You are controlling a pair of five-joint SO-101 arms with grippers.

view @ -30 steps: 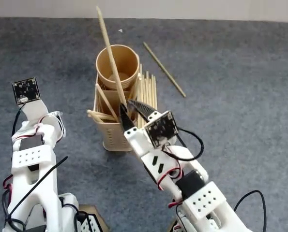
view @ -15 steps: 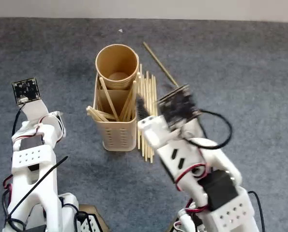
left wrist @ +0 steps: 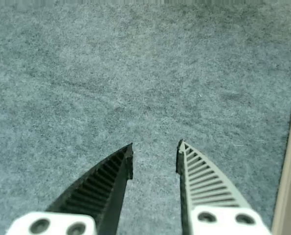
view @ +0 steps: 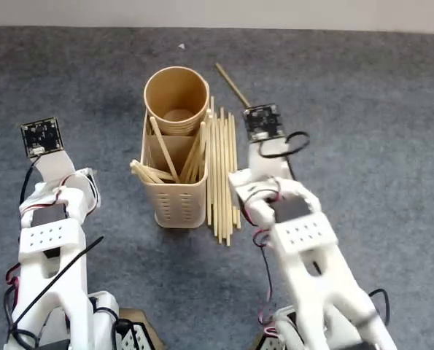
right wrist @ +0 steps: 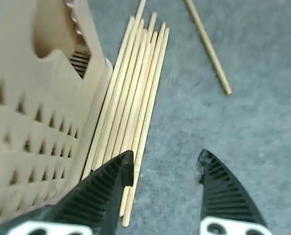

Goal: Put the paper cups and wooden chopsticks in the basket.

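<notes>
1. High view: basket (view: 174,197) stands mid-tabletop. A paper cup (view: 176,98) sits upright in its far end, and leaning chopsticks (view: 165,149) rest inside.
2. Chopstick bundle (view: 220,175) lies on the tabletop against the basket's right wall. A single chopstick (view: 233,85) lies apart, nearer the far edge.
3. Right gripper (right wrist: 166,159): jaws apart, empty, above the bundle's near end.
4. Left gripper (left wrist: 155,147): jaws apart, empty, above bare tabletop.

Bright, even, diffuse light covers the carpet (view: 362,109), leaving faint soft shadows beside the basket (view: 176,203).
</notes>
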